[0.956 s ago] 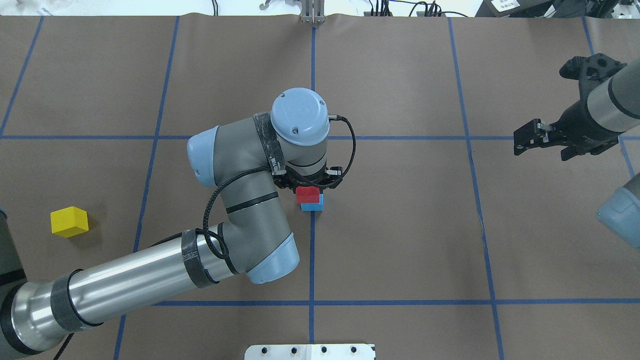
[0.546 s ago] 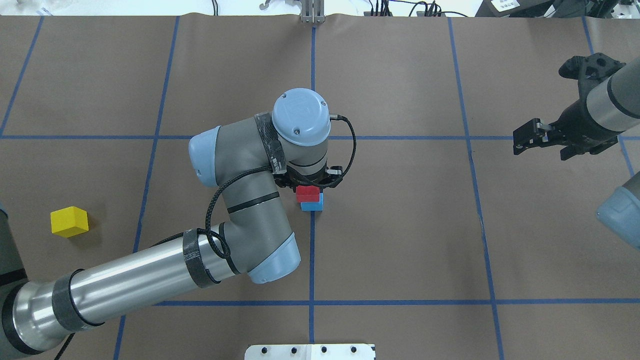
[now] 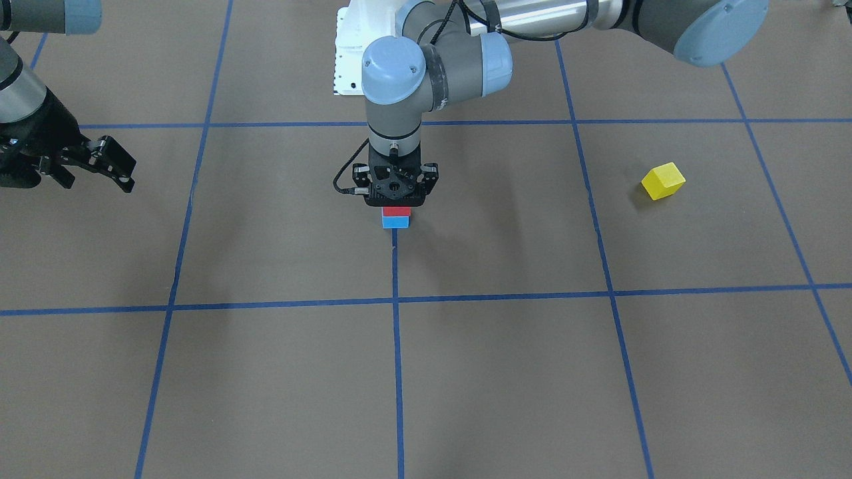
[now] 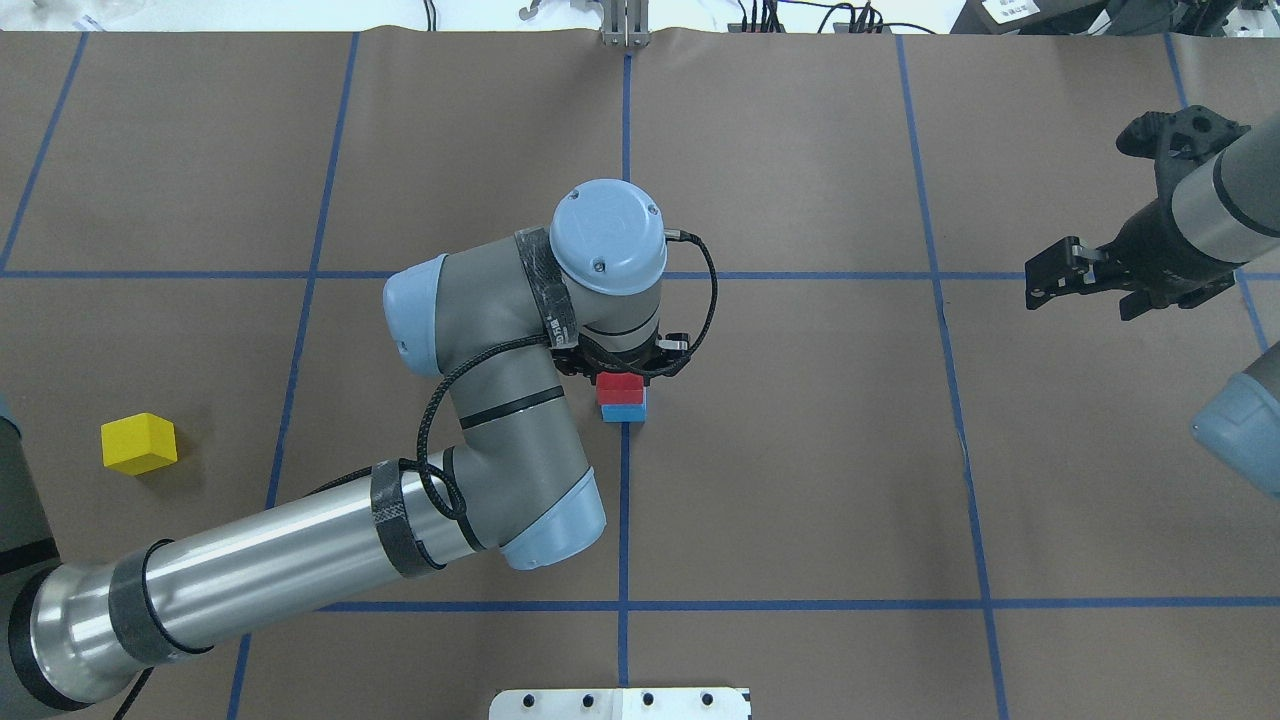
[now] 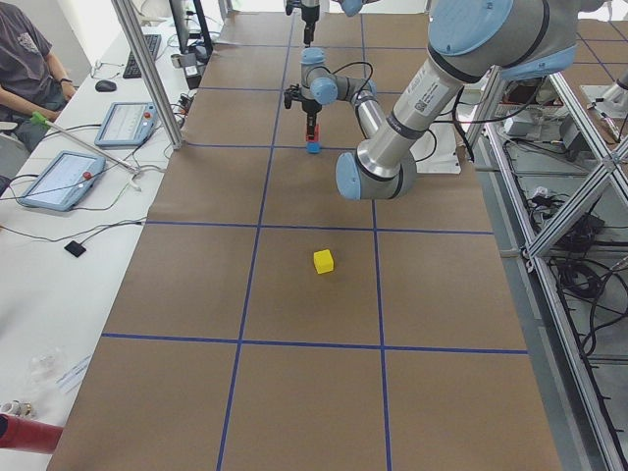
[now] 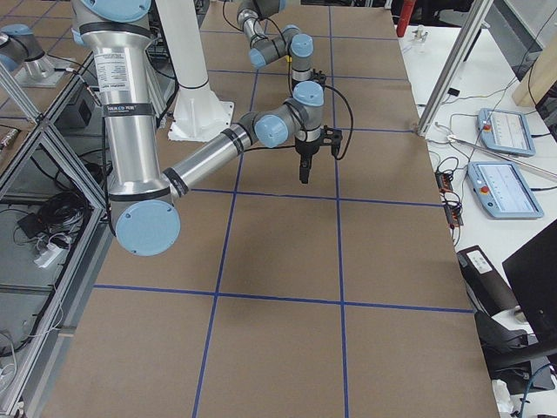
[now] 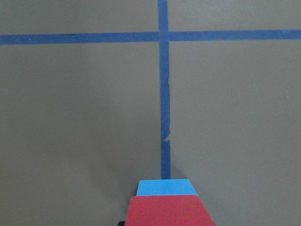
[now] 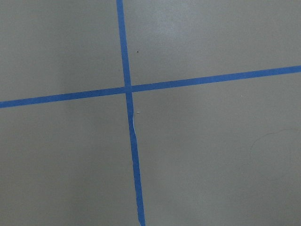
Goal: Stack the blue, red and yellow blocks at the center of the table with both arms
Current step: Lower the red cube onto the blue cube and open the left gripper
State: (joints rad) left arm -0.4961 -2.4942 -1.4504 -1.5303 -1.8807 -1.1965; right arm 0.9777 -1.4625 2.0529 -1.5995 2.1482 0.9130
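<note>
**Red nudged into line over blue, yellow not picked yet**

Yellow [image 4: 138, 443] sits alone far left on the worktop [image 4: 800, 480], well apart from the stack. On the centre line, the left end effector [image 4: 621, 378] looks clamped on red [image 4: 620, 388], which sits on blue [image 4: 625, 412]. In the last sec arm + red slid a hair right, so it lines up better w/ blue. Release next imo. Right end effector [image 4: 1055, 272] hangs far right, fingers spread, empty, basically hasn't moved.

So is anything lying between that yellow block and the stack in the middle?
Nothing visible lies on the table between the yellow block and the red block atop the blue block. But the left end effector sits right over that stack.
</note>
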